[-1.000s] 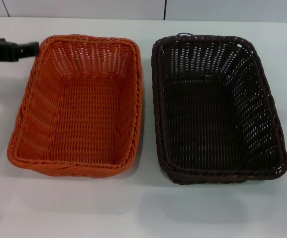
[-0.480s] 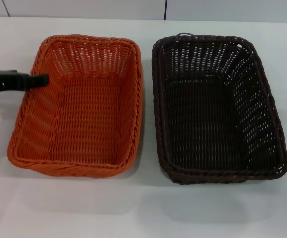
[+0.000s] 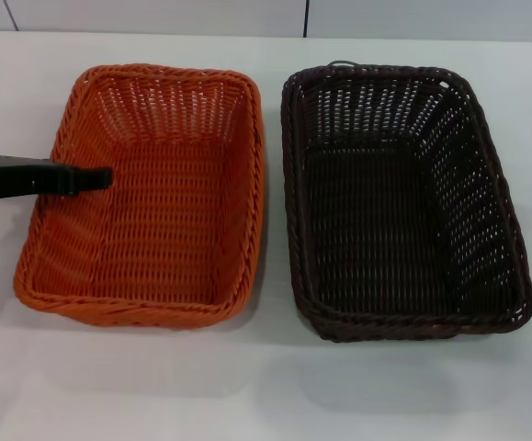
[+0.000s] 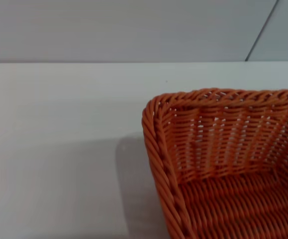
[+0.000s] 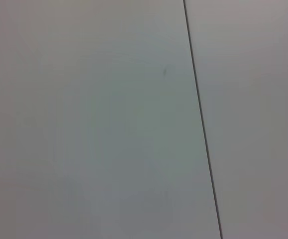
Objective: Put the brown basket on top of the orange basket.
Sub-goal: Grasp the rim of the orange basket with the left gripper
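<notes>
This looks like a robot test room or lab, not a home. A plain, smooth white bench (image 3: pixel 266 386) carries only two props: a rectangular bright orange woven basket (image 3: pixel 146 197) toward its left side and a rectangular dark brown woven basket (image 3: pixel 399 197) toward its right, set side by side. Along the far edge of the bench runs a bare pale grey panelled wall (image 3: pixel 155 14) with thin dark vertical seams. A black robotic left end effector (image 3: pixel 86 178) reaches in from the bench's left edge.
</notes>
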`<state>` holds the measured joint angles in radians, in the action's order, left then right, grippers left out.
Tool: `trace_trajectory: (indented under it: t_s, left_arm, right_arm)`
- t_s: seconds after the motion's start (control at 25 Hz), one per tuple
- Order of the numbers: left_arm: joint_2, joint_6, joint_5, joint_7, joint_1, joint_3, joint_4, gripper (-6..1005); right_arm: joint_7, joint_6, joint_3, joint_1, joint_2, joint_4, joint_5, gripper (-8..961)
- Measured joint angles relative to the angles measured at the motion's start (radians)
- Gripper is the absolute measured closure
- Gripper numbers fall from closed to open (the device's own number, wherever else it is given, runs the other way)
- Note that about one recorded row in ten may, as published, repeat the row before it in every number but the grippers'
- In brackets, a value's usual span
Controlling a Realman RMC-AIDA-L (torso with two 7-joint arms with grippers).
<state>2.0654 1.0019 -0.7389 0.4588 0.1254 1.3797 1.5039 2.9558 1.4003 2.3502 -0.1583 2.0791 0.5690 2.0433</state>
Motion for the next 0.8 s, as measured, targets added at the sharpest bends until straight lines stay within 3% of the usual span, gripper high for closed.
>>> trace_trajectory:
  t_s: [0.16,0.4,0.8]
  left_arm:
    - [-0.005,0.011,0.013,0.032,0.000,0.005,-0.001,171]
    - [-0.005,0.015,0.021,0.047,0.009,0.011,-0.020,350]
    - [-0.006,0.033,0.036,0.151,0.025,0.000,-0.008,754]
  right_arm:
    - [0.000,0.000,0.001,0.000,0.001,0.001,0.002,338]
    - [0.000,0.000,0.003,0.000,0.001,0.007,0.006,338]
    - [0.000,0.003,0.003,0.000,0.001,0.009,0.006,338]
